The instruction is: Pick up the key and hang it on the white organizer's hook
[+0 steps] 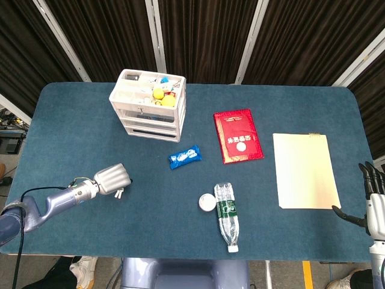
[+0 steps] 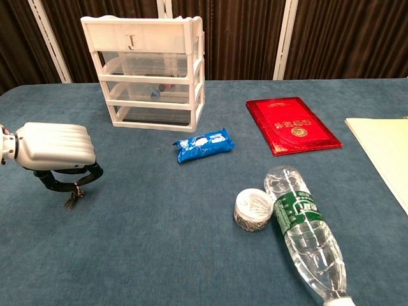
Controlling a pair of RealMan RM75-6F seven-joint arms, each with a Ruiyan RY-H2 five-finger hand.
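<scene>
- From the chest view my left hand (image 2: 54,148) sits knuckles up, its fingers (image 2: 89,175) curled under and pinching the key (image 2: 73,198), which hangs with its tip at the blue table (image 2: 159,248); I cannot tell whether it touches.
- In the head view the key is only a pale speck.
- The white organizer (image 2: 152,70) stands well apart, its hook (image 2: 131,43) tiny on the top panel.
- My right hand (image 1: 374,201) is cut off at the frame edge, fingers straight and apart, holding nothing.

Light fell evenly and brightly from overhead in both views. Shadows under things stayed soft and short. The plastic bottle (image 2: 305,237) showed small glints. Focus was sharp, edges scarcely distorted.
</scene>
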